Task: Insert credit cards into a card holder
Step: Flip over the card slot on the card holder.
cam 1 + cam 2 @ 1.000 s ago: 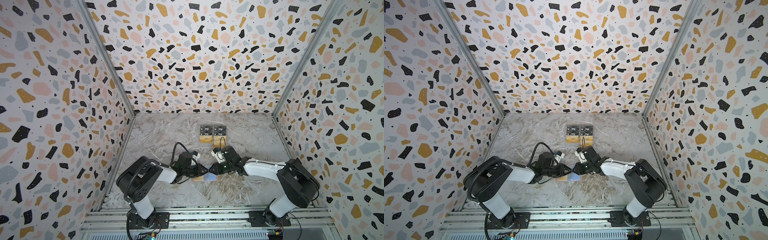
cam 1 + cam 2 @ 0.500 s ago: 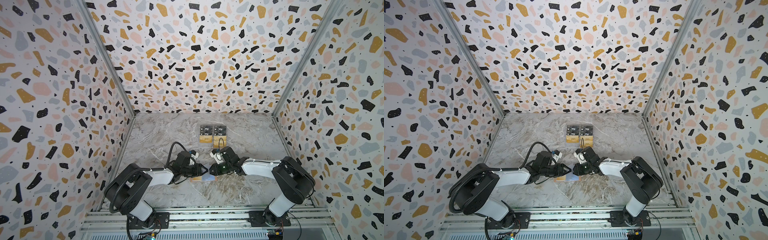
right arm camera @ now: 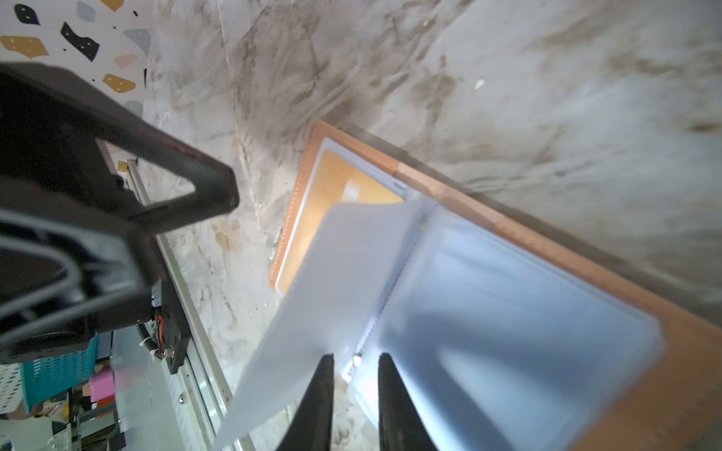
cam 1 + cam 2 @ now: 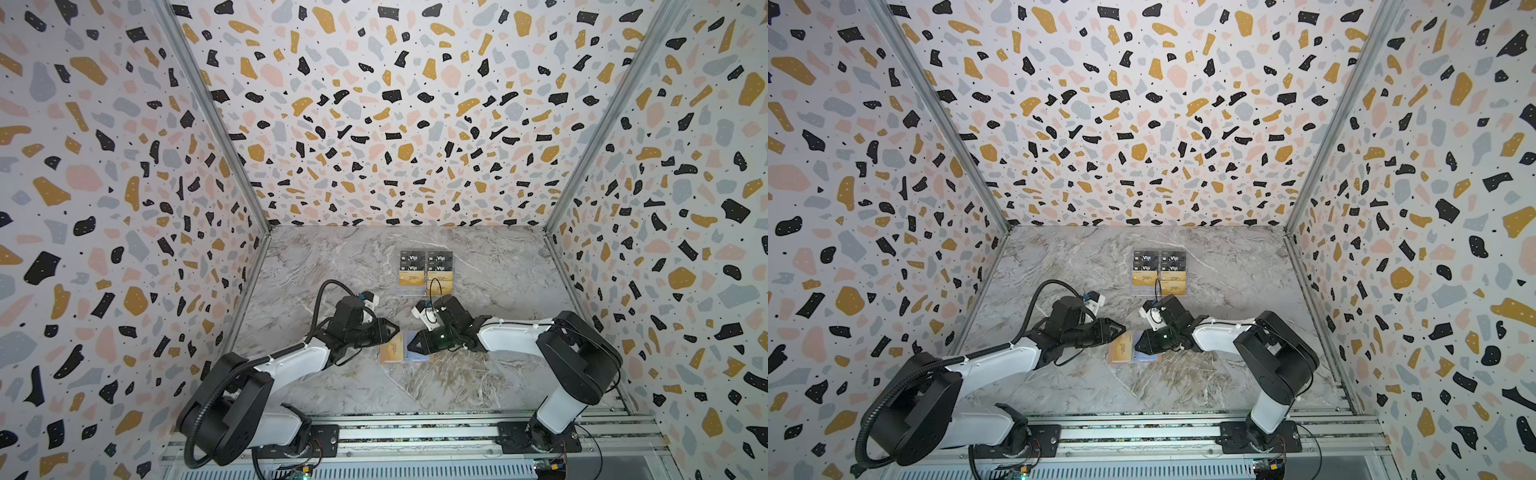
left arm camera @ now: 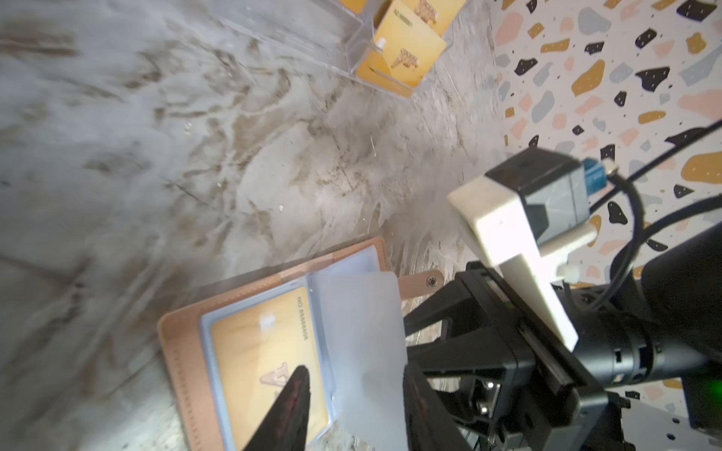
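Observation:
The pink card holder lies open on the marble table, between both grippers. One gold credit card sits in its left clear sleeve. A loose clear sleeve page stands up from the spine. My left gripper hovers low over the holder, open, with that page between its fingers and one fingertip above the gold card. My right gripper points at the spine from the other side, jaws a narrow gap apart, nothing between them. More gold credit cards rest in the stand behind.
A clear acrylic stand with black Vip cards stands just behind the grippers. Terrazzo walls close in three sides. A metal rail with both arm bases runs along the front edge.
The left arm's elbow has dropped and the gripper has risen a little. Its jaws widened, then narrowed a little. The gold card now lies flat in the sleeve. The right arm barely moved.

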You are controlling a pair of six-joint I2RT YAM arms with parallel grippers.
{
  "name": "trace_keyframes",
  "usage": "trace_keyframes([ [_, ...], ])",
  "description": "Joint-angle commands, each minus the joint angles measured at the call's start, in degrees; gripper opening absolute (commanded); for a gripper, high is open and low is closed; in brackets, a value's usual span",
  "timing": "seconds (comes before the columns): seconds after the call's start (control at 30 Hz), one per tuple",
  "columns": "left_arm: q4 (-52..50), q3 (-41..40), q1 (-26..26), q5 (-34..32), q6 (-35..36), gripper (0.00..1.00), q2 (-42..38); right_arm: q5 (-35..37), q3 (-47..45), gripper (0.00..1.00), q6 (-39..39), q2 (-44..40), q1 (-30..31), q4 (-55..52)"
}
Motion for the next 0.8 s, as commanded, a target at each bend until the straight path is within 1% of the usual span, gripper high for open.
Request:
trace_keyframes([
  [0.0, -2.7, -1.2, 1.2, -1.6, 1.4, 0.39, -2.4, -2.1, 1.9, 0.22, 1.2, 0.6, 1.0, 3.0],
  [0.1, -3.3, -1.9, 2.1, -2.0, 1.5, 0.37, -4.1, -2.7, 2.2, 0.22, 1.9, 1.8, 1.4, 4.5],
  [0.27, -5.5, -2.3, 2.2, -2.8, 2.0, 0.34, -5.7, -3.3, 2.2, 0.22, 3.2, 3.5, 2.0, 7.1],
  [0.47, -5.3, -3.2, 2.2, -2.5, 1.4, 0.26, -6.9, -4.1, 3.1, 0.22, 3.7, 5.6, 2.3, 8.9],
  [0.63, -4.1, -3.6, 1.8, -1.6, 0.8, 0.22, -5.3, -4.4, 3.6, 0.22, 3.9, 5.6, 2.8, 9.4],
  [0.77, -1.7, -2.9, 0.0, -1.5, -0.2, 0.2, -2.6, -4.7, 3.4, 0.22, 4.2, 3.5, 1.4, 9.6],
])
